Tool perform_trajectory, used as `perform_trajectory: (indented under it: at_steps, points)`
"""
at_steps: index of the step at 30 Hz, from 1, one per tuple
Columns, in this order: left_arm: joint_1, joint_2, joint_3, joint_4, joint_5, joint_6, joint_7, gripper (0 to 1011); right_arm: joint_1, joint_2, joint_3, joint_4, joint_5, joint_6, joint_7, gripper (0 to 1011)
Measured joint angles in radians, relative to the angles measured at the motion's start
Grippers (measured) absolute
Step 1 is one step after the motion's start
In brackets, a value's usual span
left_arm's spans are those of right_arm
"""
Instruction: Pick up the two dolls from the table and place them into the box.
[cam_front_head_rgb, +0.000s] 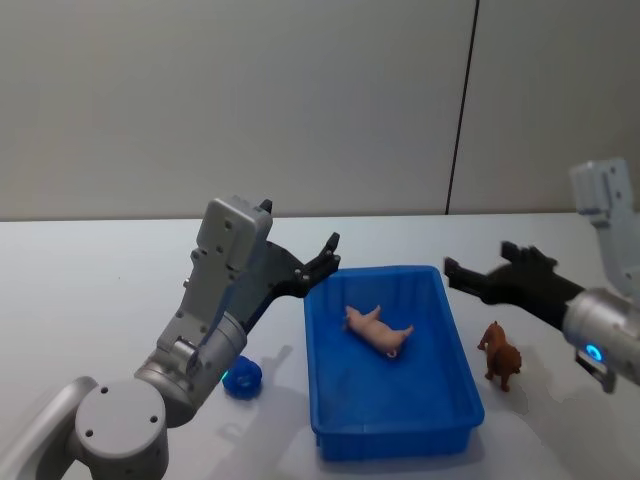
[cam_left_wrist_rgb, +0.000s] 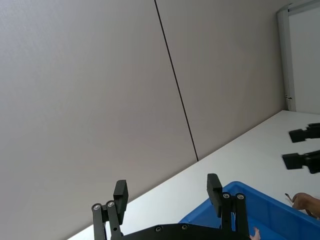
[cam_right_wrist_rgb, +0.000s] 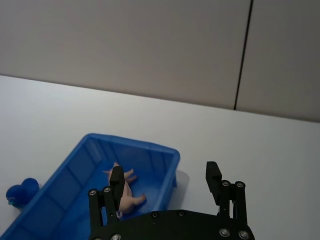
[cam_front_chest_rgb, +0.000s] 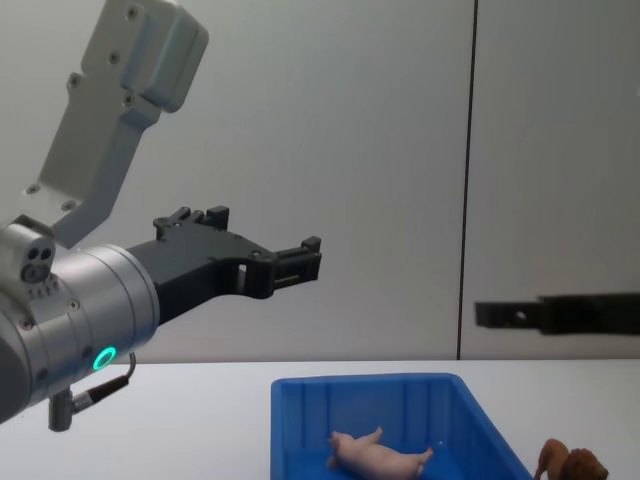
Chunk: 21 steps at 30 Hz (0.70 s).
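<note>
1 of 2 done: pink doll lies in the box, frame centre. Brown doll stands on the table, lower right, just beside the box. Left gripper and right gripper: jaws spread, empty.

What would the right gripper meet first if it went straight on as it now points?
Probably nothing near. The right gripper points level, above the rim of the bin; table, then wall, lie ahead. Depth to the left gripper is unclear.

Left end effector near box
</note>
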Motion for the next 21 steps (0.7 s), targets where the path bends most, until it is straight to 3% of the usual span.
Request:
perform_trajectory:
  at_steps: [12, 21]
  points:
    - [0.0, 0.0, 0.0, 0.0, 0.0, 0.0, 0.0, 1001, -0.142, 0.063, 0.034, -0.117, 0.085, 0.065, -0.114, 1001]
    - [0.0, 0.0, 0.0, 0.0, 0.0, 0.0, 0.0, 1001, -0.188, 0.086, 0.049, -0.147, 0.118, 0.076, -0.149, 1001]
